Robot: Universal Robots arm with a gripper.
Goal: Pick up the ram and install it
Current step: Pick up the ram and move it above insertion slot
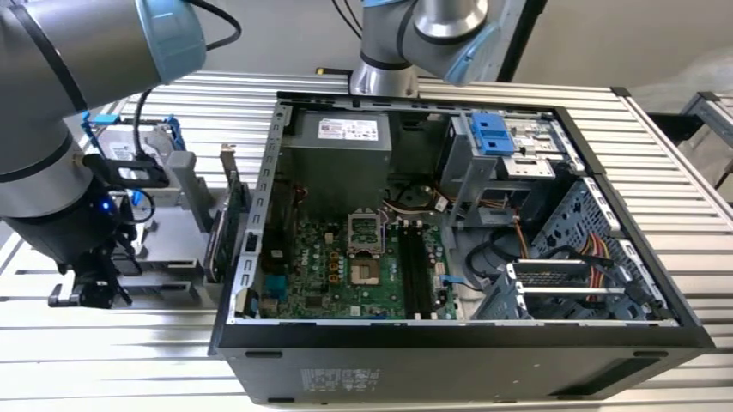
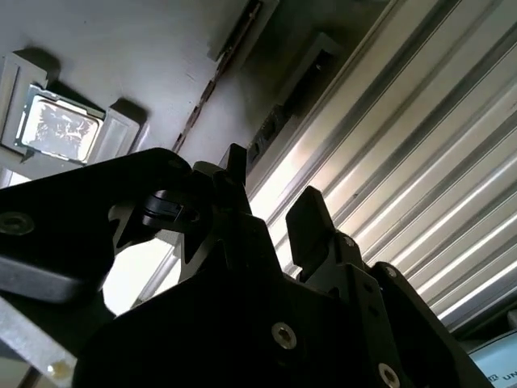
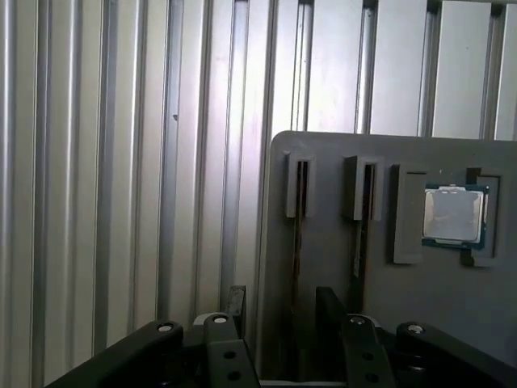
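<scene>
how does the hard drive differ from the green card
The silver hard drive in a blue frame shows its broad face; the green expansion card with a metal bracket shows its thin edge. The drive sits farther from the open black computer case; the card stands beside it. Both sit in a grey holder.

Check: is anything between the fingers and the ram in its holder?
Nothing visible. In the first wrist view the open gripper sits at the gray holder, and the ram stands on edge in its slot ahead, with only bare holder surface between them.
</scene>
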